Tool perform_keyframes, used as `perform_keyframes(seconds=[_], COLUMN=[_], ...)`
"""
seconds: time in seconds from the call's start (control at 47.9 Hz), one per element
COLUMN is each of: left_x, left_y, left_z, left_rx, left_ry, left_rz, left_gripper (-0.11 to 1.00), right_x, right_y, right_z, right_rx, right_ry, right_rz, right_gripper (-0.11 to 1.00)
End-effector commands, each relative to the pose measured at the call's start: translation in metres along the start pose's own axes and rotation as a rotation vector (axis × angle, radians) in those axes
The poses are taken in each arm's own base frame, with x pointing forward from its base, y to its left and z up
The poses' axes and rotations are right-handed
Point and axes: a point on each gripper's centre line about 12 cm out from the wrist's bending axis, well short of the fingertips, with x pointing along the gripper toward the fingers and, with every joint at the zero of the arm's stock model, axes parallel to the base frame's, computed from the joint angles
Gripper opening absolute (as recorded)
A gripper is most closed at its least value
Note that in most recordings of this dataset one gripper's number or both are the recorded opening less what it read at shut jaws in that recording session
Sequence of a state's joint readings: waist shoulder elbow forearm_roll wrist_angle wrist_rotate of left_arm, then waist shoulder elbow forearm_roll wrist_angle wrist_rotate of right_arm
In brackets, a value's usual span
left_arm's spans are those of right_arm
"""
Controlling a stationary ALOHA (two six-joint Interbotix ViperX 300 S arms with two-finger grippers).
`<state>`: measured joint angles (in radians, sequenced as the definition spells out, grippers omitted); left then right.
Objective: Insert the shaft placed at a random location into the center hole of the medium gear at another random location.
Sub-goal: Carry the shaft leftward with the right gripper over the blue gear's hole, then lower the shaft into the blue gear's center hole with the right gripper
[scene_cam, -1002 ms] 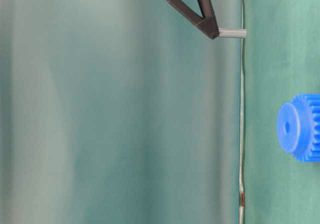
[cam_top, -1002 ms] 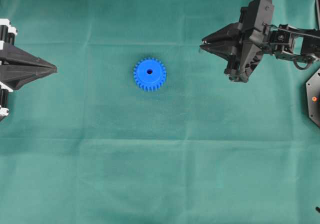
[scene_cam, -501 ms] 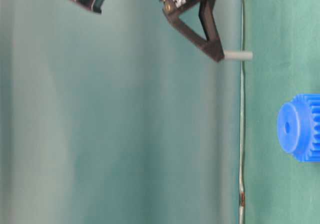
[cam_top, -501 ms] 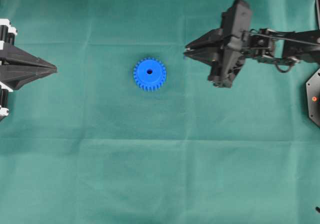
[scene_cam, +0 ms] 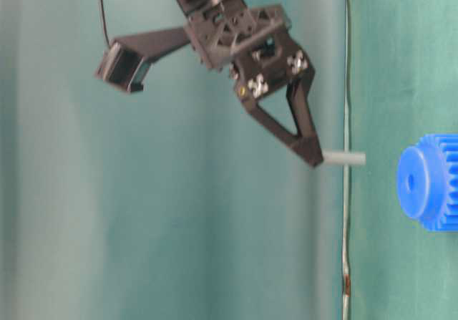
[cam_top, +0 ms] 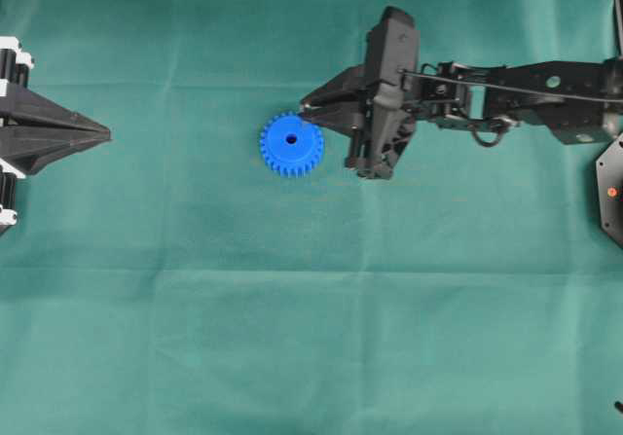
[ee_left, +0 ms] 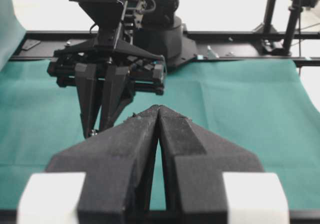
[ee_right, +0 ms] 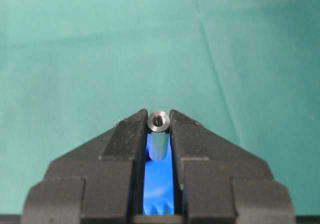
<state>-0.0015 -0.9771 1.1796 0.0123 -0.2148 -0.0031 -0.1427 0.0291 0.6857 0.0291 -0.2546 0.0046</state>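
The blue medium gear (cam_top: 291, 144) lies flat on the green cloth, its center hole (cam_top: 291, 139) facing up. My right gripper (cam_top: 304, 111) hovers over the gear's far right rim, shut on the silver shaft (ee_right: 158, 129). In the table-level view the shaft (scene_cam: 343, 158) sticks out of the fingertips toward the cloth, a short way off the gear (scene_cam: 429, 182) and a little to one side of the hole (scene_cam: 411, 182). Blue of the gear (ee_right: 159, 184) shows between the right jaws. My left gripper (cam_top: 105, 135) rests shut and empty at the left edge.
Green cloth (cam_top: 311, 338) covers the whole table. A black plate with an orange dot (cam_top: 611, 190) sits at the right edge. The right arm (ee_left: 107, 73) stands straight ahead in the left wrist view, beyond the left gripper (ee_left: 159, 108).
My right gripper has carried the shaft leftward from the right side to the gear's rim. The gear and the left gripper have not moved.
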Motion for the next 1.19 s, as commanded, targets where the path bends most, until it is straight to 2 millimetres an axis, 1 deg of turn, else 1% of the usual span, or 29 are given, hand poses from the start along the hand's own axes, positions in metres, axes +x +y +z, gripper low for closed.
perform_keyframes(seconds=[0.0,0.146,0.334,0.814,1.169], left_x=[0.002,0.002,0.002,0.002,0.002], left_y=[0.0,0.0,0.0,0.0,0.0], left_z=[0.011,0.011,0.011,0.01,0.01], left_rx=[0.002,0.002,0.002,0.003,0.002], left_ry=[-0.029,-0.028,-0.029,-0.026,-0.02], left_rz=[0.001,0.001,0.001,0.001,0.001], left_gripper=[0.0,0.0,0.0,0.0,0.0], right_x=[0.004,0.009,0.012,0.029,0.034], right_y=[0.002,0.004,0.005,0.005,0.004], right_z=[0.02,0.021,0.018,-0.004,-0.011], right_rx=[0.0,-0.001,-0.001,0.01,0.013], right_ry=[-0.058,-0.06,-0.049,-0.013,0.006], right_rz=[0.005,0.009,0.01,0.005,0.004], right_gripper=[0.14,0.14,0.14,0.14,0.14])
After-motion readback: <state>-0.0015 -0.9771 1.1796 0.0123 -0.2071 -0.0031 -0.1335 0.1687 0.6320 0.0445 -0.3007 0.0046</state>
